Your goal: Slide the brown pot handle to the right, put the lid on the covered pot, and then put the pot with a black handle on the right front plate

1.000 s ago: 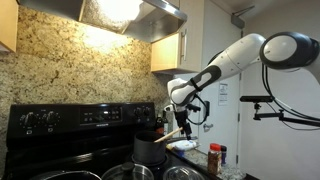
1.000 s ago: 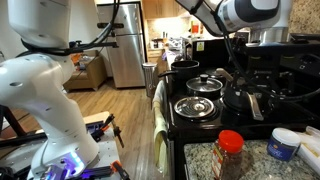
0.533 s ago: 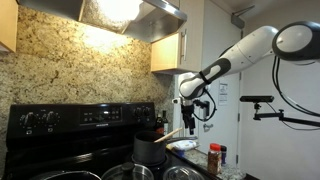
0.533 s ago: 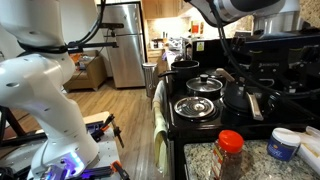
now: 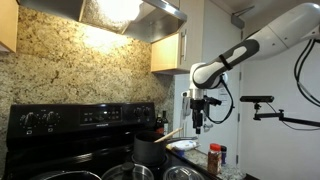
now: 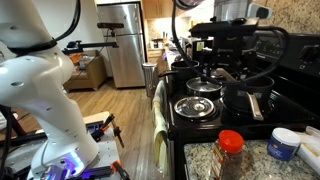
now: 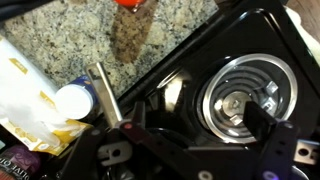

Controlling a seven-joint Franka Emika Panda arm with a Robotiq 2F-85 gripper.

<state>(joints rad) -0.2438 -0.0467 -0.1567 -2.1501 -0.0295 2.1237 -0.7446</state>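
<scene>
In an exterior view, found the claw (image 5: pixel 198 124) open and empty, hanging above the stove (image 5: pixel 60 125), with the brown pot handle (image 5: pixel 172 133) projecting from the tall dark pot (image 5: pixel 150 150); could not confirm completion of the slide. In an exterior view, noted the lid (image 6: pixel 203 84) lying low on the stove and the pot with a black handle (image 6: pixel 243 98) beside a bare front plate (image 6: pixel 197 105), so judged both placements outstanding. In the wrist view, made out the granite tabletop (image 7: pixel 60 30) but no pot interior; could not tell contents.
</scene>
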